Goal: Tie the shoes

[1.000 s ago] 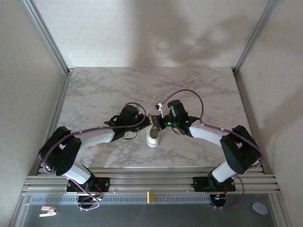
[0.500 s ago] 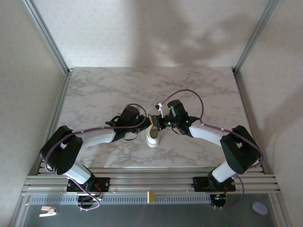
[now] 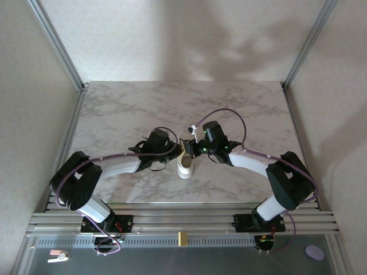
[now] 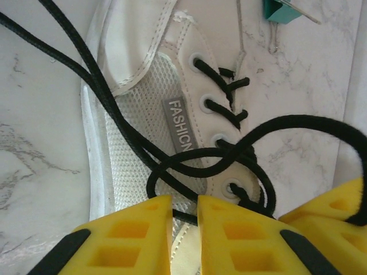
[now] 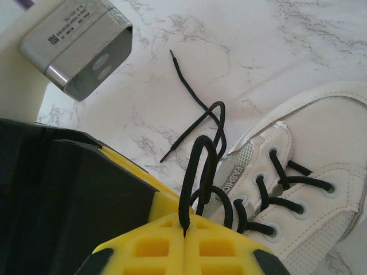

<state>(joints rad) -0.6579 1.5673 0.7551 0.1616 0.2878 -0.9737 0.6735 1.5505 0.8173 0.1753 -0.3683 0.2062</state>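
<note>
Pads [image 4: 132,229] of my left gripper [image 4: 184,209] hang just left of the shoe [image 3: 185,167], low over its eyelets. A narrow slot parts them, wider than the single strand crossing it, so I judge they grip nothing.

The shoe stands on the table [image 3: 114,114], between my two grippers. It looks small and light, and the marble looks smooth, so I expect a hard tug to drag it. Its mesh side should give under pressure, while the sole should be stiffer. The lace [image 4: 304,119] is thin, limp cord that won't hold a shape and may slide through smooth pads. I would take it mid-strand, close to the loop, and leave the shoe alone.

My right gripper [image 5: 184,236] is at the shoe's right, pads pressed together and pinching a lace loop that rises from their seam.

From above, both wrists cover the laced front of the shoe, so only its two ends show. In my left wrist view the strands overlap above the eyelets, and I cannot tell whether a first crossing is made. Two free ends lie on the table beside the shoe in my right wrist view. A green thing [image 4: 280,8] past the shoe is cut off and unreadable.
</note>
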